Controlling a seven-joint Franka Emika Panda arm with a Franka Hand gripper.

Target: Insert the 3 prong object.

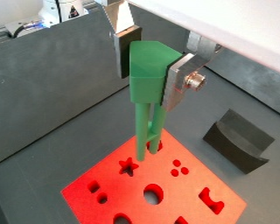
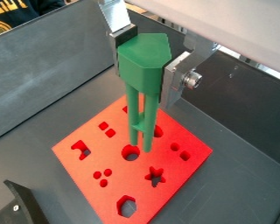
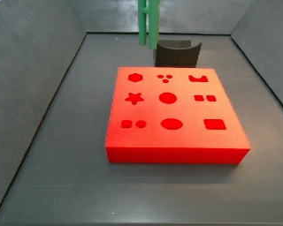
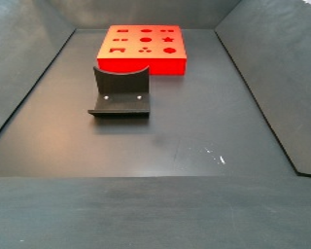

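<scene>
My gripper (image 1: 153,68) is shut on the green head of the 3 prong object (image 1: 147,114) and holds it upright, prongs pointing down. The silver fingers (image 2: 174,80) clamp the head from both sides. The prong tips hang over the red block (image 1: 166,192) near its small holes; I cannot tell whether they touch it. The other wrist view shows the gripper (image 2: 145,66), the object (image 2: 137,109) and the block (image 2: 178,162) the same way. In a side view only the green prongs (image 3: 148,22) show, above the block's (image 3: 173,119) far edge. The gripper is out of the other side view.
A dark grey curved block (image 3: 176,51) stands on the floor just behind the red block, and shows in other views (image 4: 120,90) (image 1: 238,140). Grey walls (image 3: 49,53) enclose the dark floor. The red block (image 4: 143,47) has several differently shaped holes.
</scene>
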